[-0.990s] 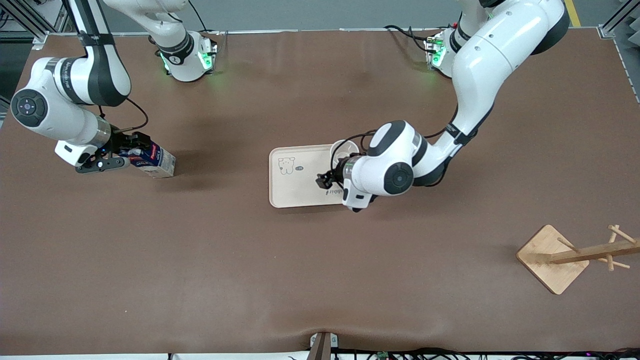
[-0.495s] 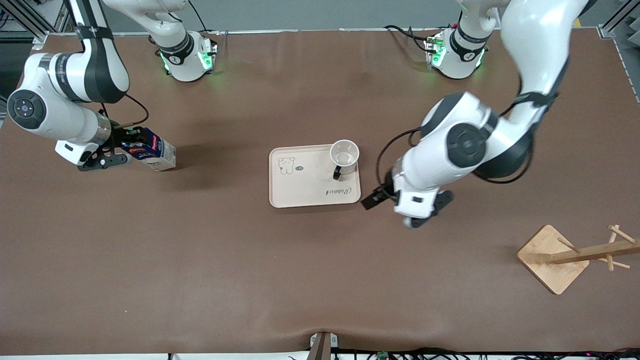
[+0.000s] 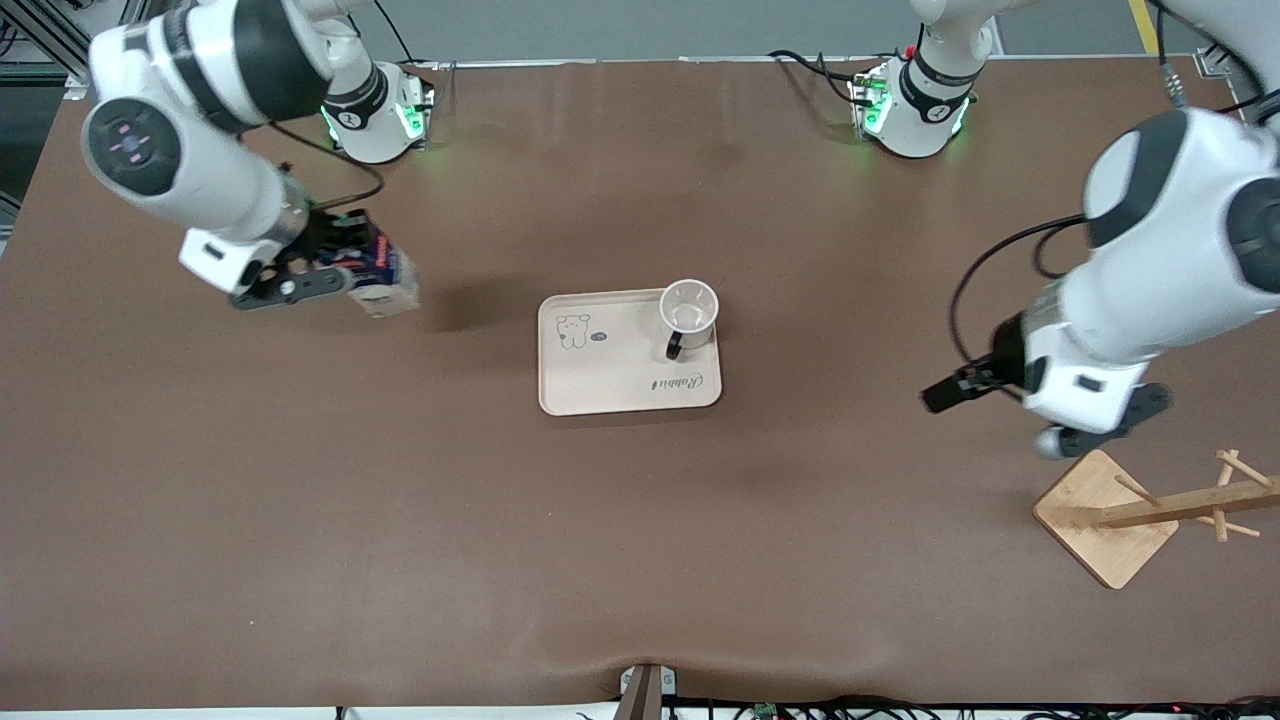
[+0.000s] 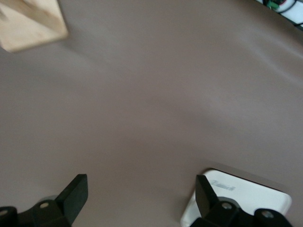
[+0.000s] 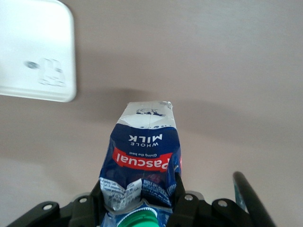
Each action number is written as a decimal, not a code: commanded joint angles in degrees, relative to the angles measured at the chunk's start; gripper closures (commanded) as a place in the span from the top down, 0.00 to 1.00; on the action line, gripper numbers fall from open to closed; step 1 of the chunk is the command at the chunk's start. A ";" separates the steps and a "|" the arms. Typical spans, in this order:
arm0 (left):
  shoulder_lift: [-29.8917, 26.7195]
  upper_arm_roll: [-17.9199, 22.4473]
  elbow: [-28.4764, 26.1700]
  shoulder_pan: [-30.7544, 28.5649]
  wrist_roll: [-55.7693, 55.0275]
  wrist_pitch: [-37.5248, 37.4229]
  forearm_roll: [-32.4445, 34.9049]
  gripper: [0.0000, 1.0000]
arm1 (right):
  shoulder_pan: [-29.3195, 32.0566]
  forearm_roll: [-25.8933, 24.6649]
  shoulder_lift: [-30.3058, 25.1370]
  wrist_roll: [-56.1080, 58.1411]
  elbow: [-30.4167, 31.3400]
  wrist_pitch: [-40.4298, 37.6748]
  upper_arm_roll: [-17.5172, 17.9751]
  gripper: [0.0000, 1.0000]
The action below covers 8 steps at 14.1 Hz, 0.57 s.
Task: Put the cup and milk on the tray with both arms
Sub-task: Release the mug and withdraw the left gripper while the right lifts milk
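The white cup [image 3: 689, 309] stands upright on the cream tray [image 3: 606, 378], at the tray's corner toward the left arm's end. My right gripper [image 3: 345, 268] is shut on the dark-blue milk carton [image 3: 382, 274] and holds it tilted above the table, toward the right arm's end from the tray. In the right wrist view the fingers clamp the carton [image 5: 144, 156] just below its green cap [image 5: 139, 220], with a corner of the tray [image 5: 35, 52] showing. My left gripper [image 3: 950, 392] is open and empty over bare table, its fingers [image 4: 73, 196] spread wide.
A wooden rack with a square base [image 3: 1105, 517] and pegs lies toward the left arm's end, nearer to the front camera than the tray. Its base also shows in the left wrist view [image 4: 28, 21].
The left gripper has let go of the cup on the tray and swung away toward the wooden rack. The right gripper has lifted the milk carton and carried it toward the tray.
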<state>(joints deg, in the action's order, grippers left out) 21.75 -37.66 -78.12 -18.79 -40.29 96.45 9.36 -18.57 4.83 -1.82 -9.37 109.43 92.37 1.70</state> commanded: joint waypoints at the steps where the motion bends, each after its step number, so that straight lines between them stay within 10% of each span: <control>1: -5.22 0.04 -1.68 -2.91 9.14 -2.83 3.28 1.00 | -6.02 3.16 7.94 -9.05 -8.94 -0.88 -0.74 0.00; 6: -11.89 0.30 -1.86 -5.91 20.75 -3.90 3.03 1.00 | -13.94 3.25 19.82 -16.36 -20.83 3.84 -0.74 0.00; 8: -15.31 6.77 -2.29 -2.86 24.72 -6.52 0.93 1.00 | -15.62 3.43 22.90 -18.57 -21.02 8.94 -0.65 0.00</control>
<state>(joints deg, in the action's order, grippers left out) 11.51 -36.06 -78.19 -23.67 -19.74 91.76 11.70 -32.28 7.49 16.97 -25.35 91.75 99.33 1.69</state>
